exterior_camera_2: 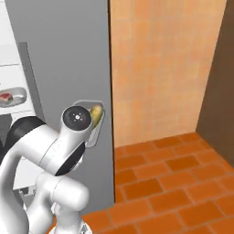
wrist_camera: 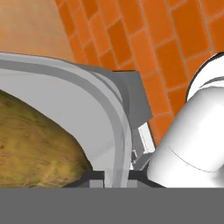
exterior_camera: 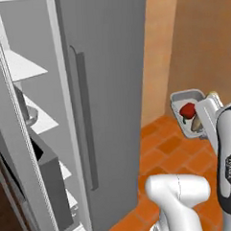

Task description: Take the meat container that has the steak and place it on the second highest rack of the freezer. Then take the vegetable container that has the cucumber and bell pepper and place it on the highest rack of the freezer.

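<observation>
The vegetable container [exterior_camera: 185, 110], a pale grey tray with rounded corners, hangs in the air roughly level to the right of the freezer [exterior_camera: 106, 89], above the orange tiled floor [exterior_camera: 172, 153]. Its open face, seen from the left base camera, shows a red bell pepper [exterior_camera: 187, 111] near the middle and a brownish-green cucumber [exterior_camera: 198, 124] just below it, both lying against the tray's bottom. The gripper [exterior_camera: 206, 113] sits at the container's right edge with the tray's rim between its fingers, closed on that rim; the hand camera shows the rim [wrist_camera: 114, 131] running right up to the finger tips with the mottled cucumber [wrist_camera: 39, 148] just inside it. From the right base camera the tray [exterior_camera_2: 93, 123] peeks out behind the arm's round wrist joint, in front of the freezer's grey side. To the left, the freezer door [exterior_camera: 23, 141] stands open on white racks [exterior_camera: 26, 67], with a second container [exterior_camera_2: 11, 97] lying on one of them.
</observation>
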You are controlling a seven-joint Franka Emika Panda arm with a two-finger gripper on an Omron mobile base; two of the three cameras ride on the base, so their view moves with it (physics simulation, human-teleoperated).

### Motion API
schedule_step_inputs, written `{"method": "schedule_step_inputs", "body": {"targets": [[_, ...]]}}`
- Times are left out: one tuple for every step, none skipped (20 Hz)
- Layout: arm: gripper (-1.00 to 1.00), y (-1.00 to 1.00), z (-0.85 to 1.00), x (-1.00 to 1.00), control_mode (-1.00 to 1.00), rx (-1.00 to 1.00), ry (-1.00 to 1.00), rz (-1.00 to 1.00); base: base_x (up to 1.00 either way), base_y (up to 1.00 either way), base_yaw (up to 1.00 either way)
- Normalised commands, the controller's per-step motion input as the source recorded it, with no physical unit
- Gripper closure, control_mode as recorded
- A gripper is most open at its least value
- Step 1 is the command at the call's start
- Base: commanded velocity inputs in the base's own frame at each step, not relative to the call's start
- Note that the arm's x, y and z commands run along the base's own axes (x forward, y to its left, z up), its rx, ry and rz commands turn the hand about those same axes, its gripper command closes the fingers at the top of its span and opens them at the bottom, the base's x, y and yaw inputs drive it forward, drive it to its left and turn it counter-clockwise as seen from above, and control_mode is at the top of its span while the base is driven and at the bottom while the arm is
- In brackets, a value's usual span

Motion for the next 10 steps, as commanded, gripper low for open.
{"method": "schedule_step_inputs", "body": {"targets": [[1.0, 0.0, 0.0, 0.0, 1.0, 0.0, 0.0, 0.0, 0.35, -0.26, 0.51], [1.0, 0.0, 0.0, 0.0, 1.0, 0.0, 0.0, 0.0, 0.21, -0.07, 0.55], [1.0, 0.0, 0.0, 0.0, 1.0, 0.0, 0.0, 0.0, 0.01, 0.0, 0.58], [1.0, 0.0, 0.0, 0.0, 1.0, 0.0, 0.0, 0.0, 0.0, 0.0, 0.61], [1.0, 0.0, 0.0, 0.0, 1.0, 0.0, 0.0, 0.0, 0.0, 0.15, 0.64], [1.0, 0.0, 0.0, 0.0, 1.0, 0.0, 0.0, 0.0, 0.0, 0.19, 0.65], [1.0, 0.0, 0.0, 0.0, 1.0, 0.0, 0.0, 0.0, 0.0, 0.19, 0.64], [1.0, 0.0, 0.0, 0.0, 1.0, 0.0, 0.0, 0.0, 0.0, 0.18, 0.63], [1.0, 0.0, 0.0, 0.0, 1.0, 0.0, 0.0, 0.0, 0.0, 0.2, 0.6], [1.0, 0.0, 0.0, 0.0, 1.0, 0.0, 0.0, 0.0, 0.0, 0.28, 0.58]]}}
